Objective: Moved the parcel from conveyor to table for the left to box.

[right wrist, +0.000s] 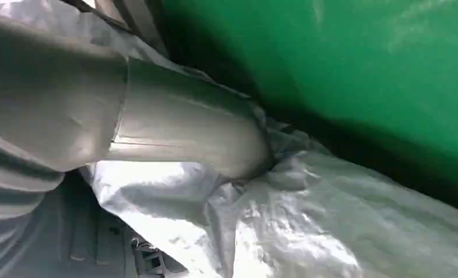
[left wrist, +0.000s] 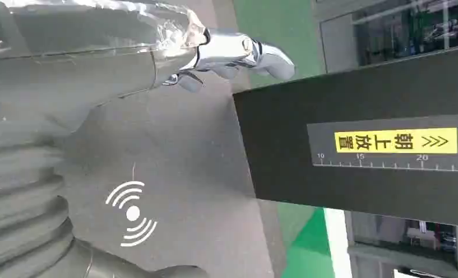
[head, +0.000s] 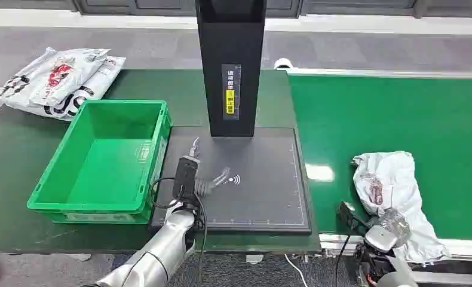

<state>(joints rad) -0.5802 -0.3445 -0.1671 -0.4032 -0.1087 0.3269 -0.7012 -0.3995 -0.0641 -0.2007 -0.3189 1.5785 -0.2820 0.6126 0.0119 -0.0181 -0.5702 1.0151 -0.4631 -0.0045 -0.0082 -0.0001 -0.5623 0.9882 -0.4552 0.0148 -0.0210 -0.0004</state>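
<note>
A grey-white plastic parcel lies crumpled at the near edge of the green conveyor belt, hanging a little over its rim. My right hand is at the parcel's near end. In the right wrist view the thumb digs into the parcel's film, which bunches around it; the fingers are hidden. My left hand hovers over the dark scanning mat with its fingers spread and nothing in them. The green crate stands just left of that hand.
A black scanner column rises from the back of the mat, close ahead of my left hand. Several bagged parcels are piled at the table's far left corner. The conveyor's metal rim runs along the belt's near edge.
</note>
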